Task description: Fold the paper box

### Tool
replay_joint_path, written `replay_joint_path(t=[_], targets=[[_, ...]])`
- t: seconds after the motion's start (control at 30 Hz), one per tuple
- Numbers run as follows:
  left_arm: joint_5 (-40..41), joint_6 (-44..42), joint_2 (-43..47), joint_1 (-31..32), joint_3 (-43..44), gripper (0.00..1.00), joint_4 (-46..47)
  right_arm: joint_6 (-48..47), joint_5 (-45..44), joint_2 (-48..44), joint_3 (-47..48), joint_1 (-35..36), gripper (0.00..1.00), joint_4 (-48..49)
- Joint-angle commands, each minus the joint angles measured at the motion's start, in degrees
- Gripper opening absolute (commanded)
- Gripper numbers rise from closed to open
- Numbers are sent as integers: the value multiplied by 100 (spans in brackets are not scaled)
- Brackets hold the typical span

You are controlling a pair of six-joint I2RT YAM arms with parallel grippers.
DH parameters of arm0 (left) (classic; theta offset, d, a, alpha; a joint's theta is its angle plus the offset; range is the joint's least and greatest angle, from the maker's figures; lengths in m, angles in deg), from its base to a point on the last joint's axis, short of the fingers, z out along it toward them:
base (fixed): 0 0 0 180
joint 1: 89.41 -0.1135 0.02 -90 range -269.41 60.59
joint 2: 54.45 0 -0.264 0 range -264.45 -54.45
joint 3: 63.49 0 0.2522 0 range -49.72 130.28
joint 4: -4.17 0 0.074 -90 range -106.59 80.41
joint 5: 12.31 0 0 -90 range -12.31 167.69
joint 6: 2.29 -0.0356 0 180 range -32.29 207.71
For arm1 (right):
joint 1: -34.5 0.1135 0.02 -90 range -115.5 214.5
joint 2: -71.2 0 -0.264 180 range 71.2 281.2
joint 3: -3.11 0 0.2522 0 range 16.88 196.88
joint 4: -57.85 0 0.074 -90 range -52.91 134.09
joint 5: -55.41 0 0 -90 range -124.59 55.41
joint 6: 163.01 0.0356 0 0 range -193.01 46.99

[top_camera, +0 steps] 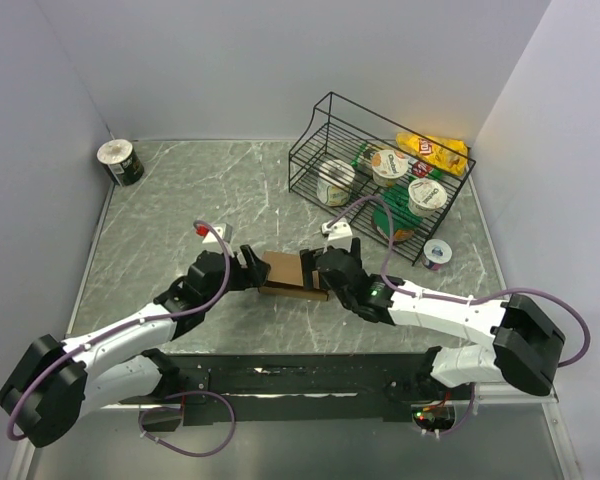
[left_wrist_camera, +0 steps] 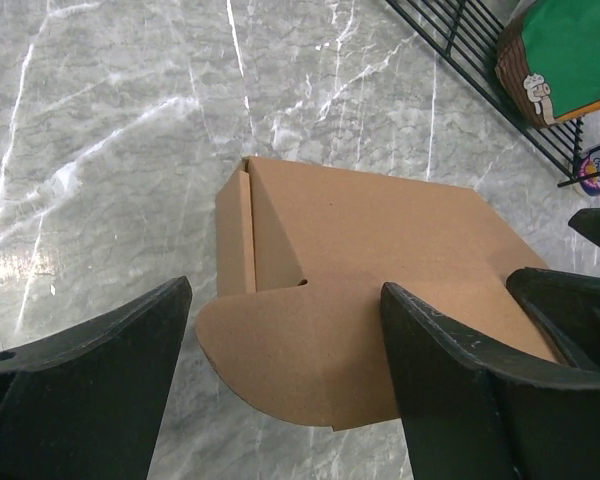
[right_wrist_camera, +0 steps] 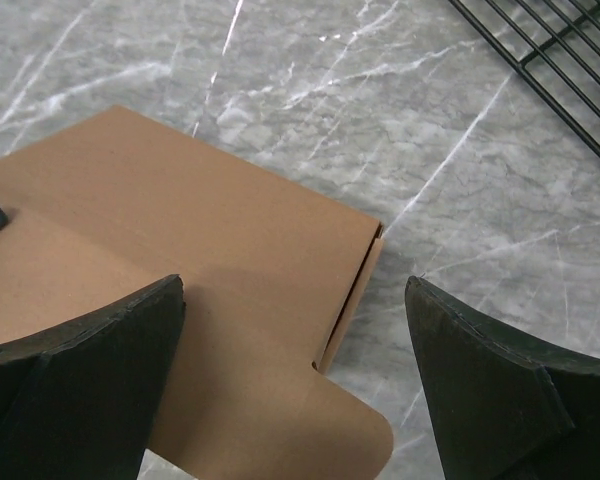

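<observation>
Paper box (top_camera: 288, 272) lies mid-bench (top_camera: 180, 190), a shallow brown box squarely between both arms. Its long axis runs fingertip to fingertip, so neither arm is nearer. Left fingers (left_wrist_camera: 100, 370) are spread wide and pinch nothing. The box body is just ahead of the tips, and a rounded flap (left_wrist_camera: 290, 360) sticks out flat between them. Right fingers (right_wrist_camera: 80, 360) are also spread and empty. One rides over the box top, the other is off the far edge over bare bench, with the box corner between them. Cannot tell if any finger touches cardboard. Next move likely hinges on that loose flap, which points back toward the left fingers.
</observation>
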Motion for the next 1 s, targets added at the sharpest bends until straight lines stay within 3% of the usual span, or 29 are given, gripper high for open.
replay_joint_path(t=[0.0,0.17,0.33,0.47,0.6,0.8,0.97], targets=[[105,-55,108,-12,-66,84,-155,82,-290,53,64,72,98,-171],[97,-169,345,-29,451,99,-330,-260,-141,-263,503,64,100,-479],[97,-187,521,-99,699,96,-532,-507,192,-650,934,-85,100,-812],[-218,-38,601,-441,620,96,-489,-402,1018,-817,865,-533,100,-884],[-509,76,408,-644,567,99,-418,-367,1160,-695,750,-596,100,-839],[-992,155,-32,-723,435,84,-24,-77,1265,-326,531,-613,100,-892],[-1300,261,-199,-723,382,66,311,187,1476,-194,337,-613,99,-857]])
